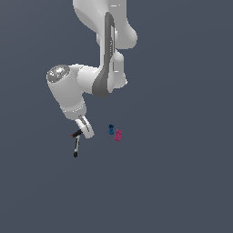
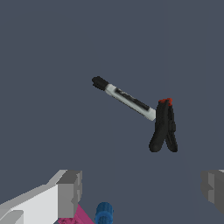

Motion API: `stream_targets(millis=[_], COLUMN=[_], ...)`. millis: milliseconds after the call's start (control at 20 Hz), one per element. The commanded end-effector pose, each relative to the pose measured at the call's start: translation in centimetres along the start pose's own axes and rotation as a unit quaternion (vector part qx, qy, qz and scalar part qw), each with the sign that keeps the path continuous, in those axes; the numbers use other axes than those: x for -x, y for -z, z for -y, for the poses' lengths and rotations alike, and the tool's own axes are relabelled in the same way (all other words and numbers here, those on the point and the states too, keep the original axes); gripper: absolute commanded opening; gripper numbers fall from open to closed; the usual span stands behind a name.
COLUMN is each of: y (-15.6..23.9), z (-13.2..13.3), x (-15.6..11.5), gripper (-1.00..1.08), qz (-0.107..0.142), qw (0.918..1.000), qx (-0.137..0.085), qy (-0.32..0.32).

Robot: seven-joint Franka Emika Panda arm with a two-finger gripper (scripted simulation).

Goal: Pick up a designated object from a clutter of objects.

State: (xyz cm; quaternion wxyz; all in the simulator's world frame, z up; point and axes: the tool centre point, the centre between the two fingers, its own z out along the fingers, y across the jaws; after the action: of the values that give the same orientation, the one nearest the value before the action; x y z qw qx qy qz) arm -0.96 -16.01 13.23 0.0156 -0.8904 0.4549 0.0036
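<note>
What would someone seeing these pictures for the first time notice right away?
The big white arm fills the upper part of the exterior view, bending down over a plain dark floor. Under its open gripper, the black red-tipped piece lies against one end of the slim grey-black stick. To the exterior view's right sit a small blue cylinder and a magenta block, close together.

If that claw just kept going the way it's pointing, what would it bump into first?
Probably the black red-tipped piece, though depth is unclear. The gripper stands open, its fingers spread wide. The piece lies ahead, nearer one finger than centred, touching the grey-black stick.
</note>
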Motion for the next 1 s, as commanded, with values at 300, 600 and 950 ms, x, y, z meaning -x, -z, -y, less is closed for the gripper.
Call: stream_targets(millis=[300, 600, 950], y=[-4.6, -5.8, -6.3], z=[-4.7, -6.1, -6.2], x=[-2.1, -2.6, -2.6], gripper=[1.00, 1.00, 1.00], qz=[-0.009, -0.012, -0.012], qw=[0.9920, 0.9869, 0.9870], qx=[0.007, 0.010, 0.011], qy=[-0.125, -0.161, -0.160])
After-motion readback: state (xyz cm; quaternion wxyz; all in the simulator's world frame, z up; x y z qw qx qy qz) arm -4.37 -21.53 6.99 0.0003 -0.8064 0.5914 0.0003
